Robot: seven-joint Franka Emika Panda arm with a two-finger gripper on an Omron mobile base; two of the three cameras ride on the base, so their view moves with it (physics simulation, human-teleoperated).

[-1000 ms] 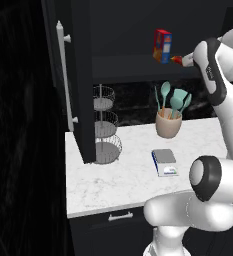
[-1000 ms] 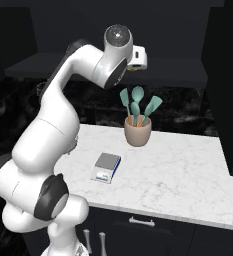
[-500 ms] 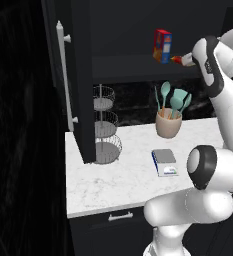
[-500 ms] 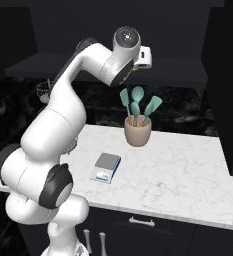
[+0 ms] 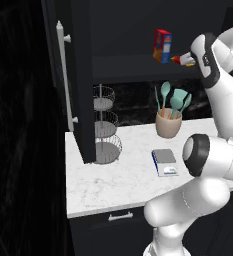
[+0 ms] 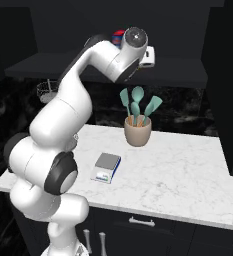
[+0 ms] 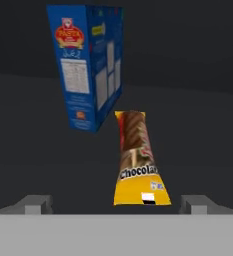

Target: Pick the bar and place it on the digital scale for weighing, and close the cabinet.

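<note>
Upright blue-and-red printed box (image 7: 88, 65) stands on the dark cabinet shelf (image 5: 138, 65), just beside the far end of the slim red and orange-yellow wrapped bar (image 7: 137, 160). Bar lies flat near the shelf's front edge, lengthwise ahead of the open two-finger claw (image 7: 115, 202), not yet between the fingertips (image 7: 35, 204), not touching.

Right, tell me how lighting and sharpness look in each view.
Left base view: counter bright, open cabinet nearly black, no glare. Right base view: soft and grainy, the shelf dim. Hand view: bar and box evenly lit, small print blurred; end effector fingertips pale.
</note>
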